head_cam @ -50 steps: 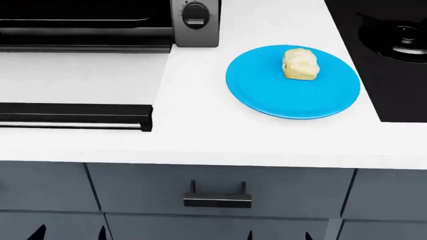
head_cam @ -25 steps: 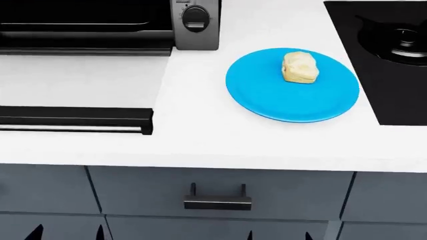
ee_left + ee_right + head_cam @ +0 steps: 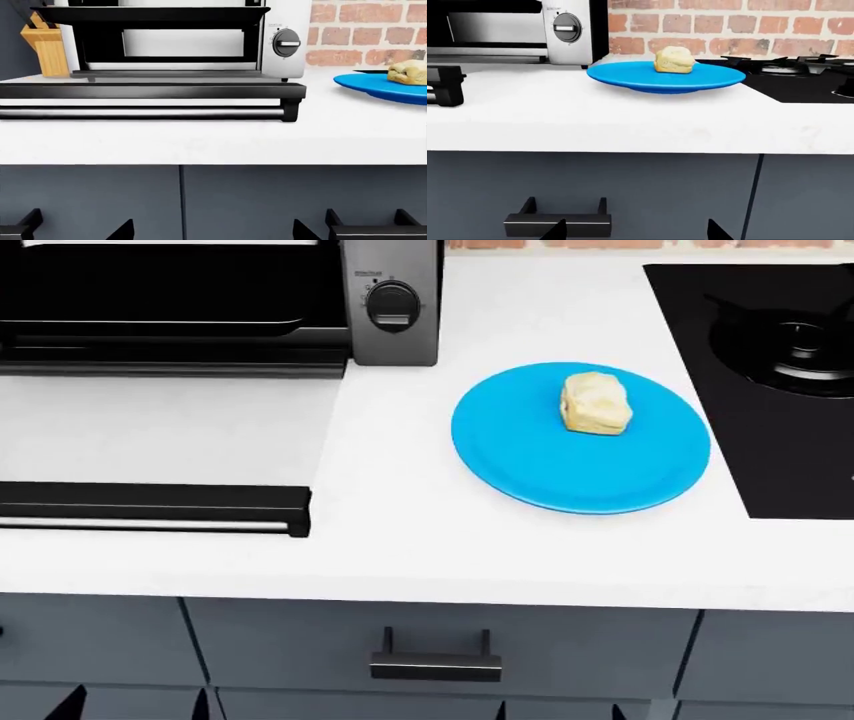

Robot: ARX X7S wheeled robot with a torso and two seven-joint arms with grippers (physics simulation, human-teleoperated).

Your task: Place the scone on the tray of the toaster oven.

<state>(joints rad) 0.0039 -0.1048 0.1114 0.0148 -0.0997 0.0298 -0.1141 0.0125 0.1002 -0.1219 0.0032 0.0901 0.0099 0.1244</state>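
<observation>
The scone sat upright on the round blue plate, a little toward the plate's far right part, touching nothing else. The plate rested on the white countertop, between the toaster oven at the far left and the black stovetop at the right, apart from both.

The toaster oven's door lay dropped flat toward the near edge of the counter, its handle bar along the near side. Inside the open cavity a dark tray showed as a broad black surface, jutting out of the cavity's front. A round black knob stood on the oven's grey side panel, facing the robot.

In the left wrist view the oven cavity appeared straight ahead, with a wooden knife block at the far left and a brick wall behind. The scone showed there at the picture's edge on the plate.

Both arms hung low in front of the grey cabinet drawers, below counter level. The left gripper showed only dark fingertips set wide apart, jaws spread and holding nothing. The right gripper likewise showed two separated tips near a drawer handle, jaws parted and empty. Both were well apart from the scone.
</observation>
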